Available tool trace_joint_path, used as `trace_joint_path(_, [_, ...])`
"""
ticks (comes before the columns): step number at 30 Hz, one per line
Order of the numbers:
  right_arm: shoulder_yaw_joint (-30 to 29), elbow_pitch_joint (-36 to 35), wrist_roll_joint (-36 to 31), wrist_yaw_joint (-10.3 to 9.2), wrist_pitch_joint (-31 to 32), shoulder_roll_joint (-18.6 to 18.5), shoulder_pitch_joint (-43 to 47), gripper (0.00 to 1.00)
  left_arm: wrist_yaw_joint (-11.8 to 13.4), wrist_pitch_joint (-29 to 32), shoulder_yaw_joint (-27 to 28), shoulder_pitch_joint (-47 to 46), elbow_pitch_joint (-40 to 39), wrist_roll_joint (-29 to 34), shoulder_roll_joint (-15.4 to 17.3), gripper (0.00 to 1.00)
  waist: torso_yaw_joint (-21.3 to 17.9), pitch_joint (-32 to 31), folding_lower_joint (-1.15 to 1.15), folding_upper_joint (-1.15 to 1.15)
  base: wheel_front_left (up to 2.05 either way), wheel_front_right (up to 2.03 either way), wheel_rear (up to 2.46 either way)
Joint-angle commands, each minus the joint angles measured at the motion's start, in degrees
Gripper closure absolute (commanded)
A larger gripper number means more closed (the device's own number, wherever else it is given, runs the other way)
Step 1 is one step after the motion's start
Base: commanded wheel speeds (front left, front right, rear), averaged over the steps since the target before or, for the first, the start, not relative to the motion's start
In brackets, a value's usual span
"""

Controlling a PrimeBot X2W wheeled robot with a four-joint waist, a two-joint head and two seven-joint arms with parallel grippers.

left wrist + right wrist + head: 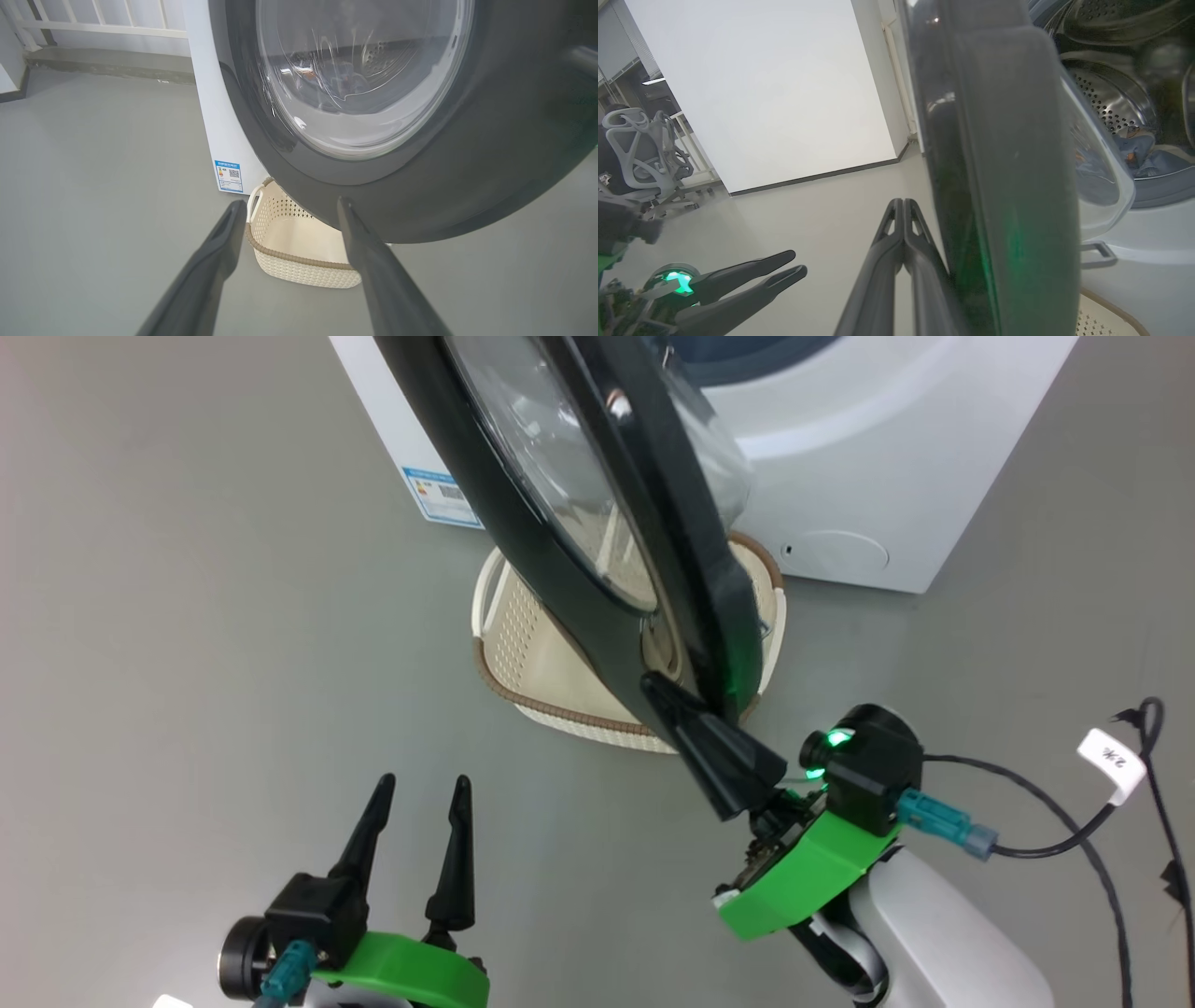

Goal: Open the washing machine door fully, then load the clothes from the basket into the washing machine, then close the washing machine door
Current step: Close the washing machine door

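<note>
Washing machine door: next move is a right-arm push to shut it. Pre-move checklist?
1. Cream perforated plastic basket empty: ok. The inside that shows is bare, though part of it hides behind the door.
2. Light blue clothes inside the steel perforated drum: ok.
3. Fabric clear of the opening's rim: cannot tell.
4. Right gripper placed to push: ok. It is shut, with its fingers at the outer rim of the glossy black round door.
5. Left gripper out of the swing: ok. It is open and off the door, on its outer side.
6. Door closed: not ok, it stands ajar.
</note>
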Motion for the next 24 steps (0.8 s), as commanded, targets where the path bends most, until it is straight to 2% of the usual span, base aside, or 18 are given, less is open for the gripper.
trace_joint_path(1, [-0.02, -1.68, -0.15, 0.08, -0.26, 0.43, -1.28, 1.00, 0.54, -0.57, 1.45, -1.55, -1.62, -0.14, 0.42, 0.00, -0.54, 1.02, 0.00, 0.00, 0.00, 0.00, 0.00])
trace_joint_path(17, [-4.57, -4.56, 0.28, 0.08, -0.26, -2.03, -6.09, 1.00, 2.86, -0.57, -0.45, -3.34, -3.39, -1.12, 0.42, 0.00, -3.22, 8.21, 0.00, 0.00, 0.00, 0.00, 0.00])
trace_joint_path(24, [-7.36, -5.78, 0.86, 0.08, -0.26, -3.42, -9.08, 1.00, 3.60, -0.57, -2.89, -5.56, -4.78, -2.15, 0.42, 0.00, -3.84, 11.95, 0.00, 0.00, 0.00, 0.00, 0.00])
